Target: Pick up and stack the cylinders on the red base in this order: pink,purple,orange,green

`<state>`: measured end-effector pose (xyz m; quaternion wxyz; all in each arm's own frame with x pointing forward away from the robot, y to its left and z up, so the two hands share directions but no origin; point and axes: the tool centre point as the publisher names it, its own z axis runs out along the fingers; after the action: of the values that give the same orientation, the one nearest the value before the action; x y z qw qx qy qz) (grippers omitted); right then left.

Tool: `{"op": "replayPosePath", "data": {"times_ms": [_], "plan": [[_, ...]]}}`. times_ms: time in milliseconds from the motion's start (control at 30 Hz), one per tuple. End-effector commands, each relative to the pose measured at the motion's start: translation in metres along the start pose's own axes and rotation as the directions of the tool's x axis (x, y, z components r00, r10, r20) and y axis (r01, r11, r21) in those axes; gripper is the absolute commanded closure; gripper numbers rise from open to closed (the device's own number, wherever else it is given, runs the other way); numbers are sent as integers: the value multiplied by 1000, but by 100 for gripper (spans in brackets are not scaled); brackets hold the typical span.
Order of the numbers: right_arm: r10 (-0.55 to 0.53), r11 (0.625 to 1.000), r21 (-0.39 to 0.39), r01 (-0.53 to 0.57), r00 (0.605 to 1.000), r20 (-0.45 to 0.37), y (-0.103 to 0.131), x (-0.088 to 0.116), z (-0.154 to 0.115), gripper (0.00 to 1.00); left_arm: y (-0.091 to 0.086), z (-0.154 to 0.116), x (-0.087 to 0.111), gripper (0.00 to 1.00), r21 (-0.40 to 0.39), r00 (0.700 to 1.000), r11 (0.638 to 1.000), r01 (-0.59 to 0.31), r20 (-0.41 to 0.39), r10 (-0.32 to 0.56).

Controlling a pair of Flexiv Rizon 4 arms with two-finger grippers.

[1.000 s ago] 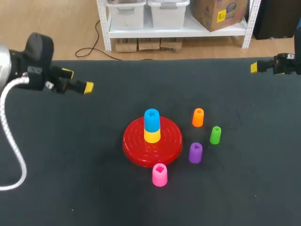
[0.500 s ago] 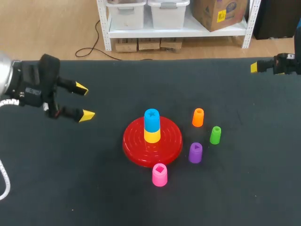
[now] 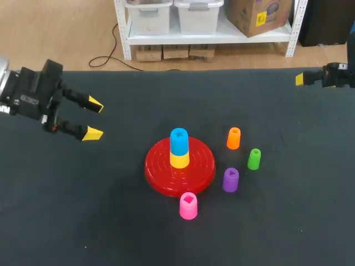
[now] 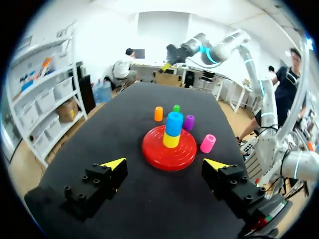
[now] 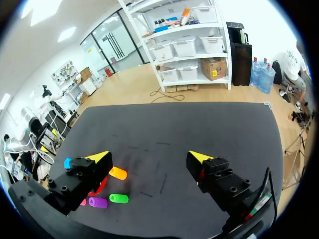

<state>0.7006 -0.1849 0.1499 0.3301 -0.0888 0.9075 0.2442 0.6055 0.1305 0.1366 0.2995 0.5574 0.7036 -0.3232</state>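
The red base (image 3: 194,166) lies mid-table with a yellow cylinder (image 3: 179,160) and a blue cylinder (image 3: 178,140) stacked on its post. In front of the base stands the pink cylinder (image 3: 188,205). The purple cylinder (image 3: 230,180), green cylinder (image 3: 253,159) and orange cylinder (image 3: 233,138) stand to its right. My left gripper (image 3: 93,118) hovers open and empty, well left of the base. In the left wrist view the base (image 4: 159,154) and pink cylinder (image 4: 208,143) lie ahead of the left gripper (image 4: 165,164). My right gripper (image 5: 149,157) stands open and empty at the table's far right edge (image 3: 302,79).
The table (image 3: 111,221) has a dark cloth top. Bare cloth surrounds the base on the left and back. In the right wrist view the orange cylinder (image 5: 118,173), green cylinder (image 5: 118,198) and purple cylinder (image 5: 98,202) show beside one finger, far off.
My left gripper has turned so both yellow tips show spread apart, and it has come a little nearer the table's front-left. The right arm and all cylinders are unmoved.
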Motion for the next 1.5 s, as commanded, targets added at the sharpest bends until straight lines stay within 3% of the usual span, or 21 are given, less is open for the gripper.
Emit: {"op": "replayPosePath", "data": {"times_ms": [33,700,900,1067,1133,1300,1500], "plan": [[0,1000,0,0,1000,0,0,0,0,0,-4,2,-5,0,-18,1000,1000,1,-16,-1],[0,1000,0,0,1000,0,0,0,0,0,-4,2,-5,0,-18,1000,1000,1,-16,-1],[-166,986,-28,164,981,-97,43,12,12,0,-4,2,-5,0,-18,1000,1000,1,-16,-1],[-368,930,-82,359,918,-148,91,38,15,0,-4,2,-5,0,-18,1000,1000,1,-16,-1],[-453,891,-101,442,873,-179,112,52,18,0,-4,2,-5,0,-18,1000,1000,1,-16,-1],[-513,858,-161,487,819,-257,144,80,24,0,-4,2,-5,0,-18,1000,1000,1,-16,-1],[-591,806,-239,541,755,-283,170,113,35,0,-4,2,-5,0,-18,1000,1000,1,-16,-1]]}}
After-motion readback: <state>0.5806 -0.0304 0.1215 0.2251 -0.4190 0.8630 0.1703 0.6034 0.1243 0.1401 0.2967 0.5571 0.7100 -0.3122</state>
